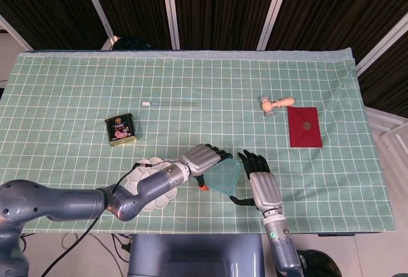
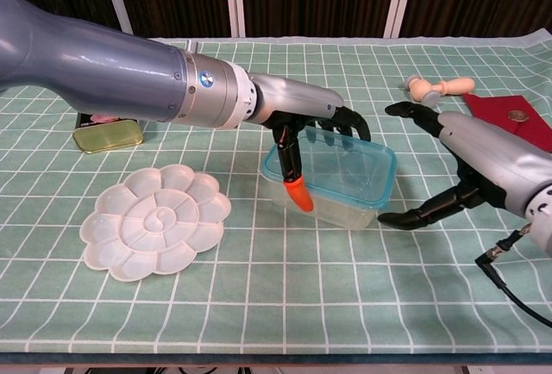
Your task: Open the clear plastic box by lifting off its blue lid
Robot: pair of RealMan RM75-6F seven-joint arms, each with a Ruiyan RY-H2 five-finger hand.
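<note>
The clear plastic box [image 2: 338, 203] with its blue lid [image 2: 332, 165] stands on the green checked cloth near the front edge and is also visible from the head view as box [image 1: 224, 178]. My left hand [image 2: 297, 114] grips its left end. The fingers curl over the lid's far rim, and the orange-tipped thumb [image 2: 297, 193] presses the near wall. In the head view the left hand [image 1: 203, 159] covers the box's left corner. My right hand [image 2: 479, 163] is open just right of the box and not touching it. It is the same right hand [image 1: 260, 186] in the head view.
A white flower-shaped palette [image 2: 157, 219] lies left of the box. A tin [image 1: 121, 129] sits further back on the left, and a thin tube [image 1: 171, 103] lies beyond it. A wooden mallet [image 1: 275, 104] and a red envelope [image 1: 304, 127] are at the back right. A cable [image 2: 517, 292] trails below my right wrist.
</note>
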